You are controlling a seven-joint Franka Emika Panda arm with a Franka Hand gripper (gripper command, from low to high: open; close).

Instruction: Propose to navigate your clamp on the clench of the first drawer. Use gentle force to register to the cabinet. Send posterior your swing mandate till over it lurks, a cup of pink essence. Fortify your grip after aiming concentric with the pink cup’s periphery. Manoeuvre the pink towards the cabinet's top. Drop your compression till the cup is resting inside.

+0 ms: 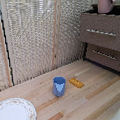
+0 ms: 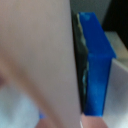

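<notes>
The matte pink cup [image 1: 106, 3] is sitting on the dark wooden cabinet [image 1: 101, 24] at two o'clock. A blue cup [image 1: 59, 86] and a small orange block [image 1: 76, 83] are lying mid-surface [image 1: 88, 102]. A blue fingertip [image 2: 95, 65] of the pincer is pressing against something pale and blurry; I cannot tell its state.

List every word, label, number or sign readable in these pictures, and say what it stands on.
None can be read.
The blue cup, pink cup, cabinet, white plate and yellow block show no lettering.
The wrist view is too blurred; its blue fingertip shows no marking.
</notes>
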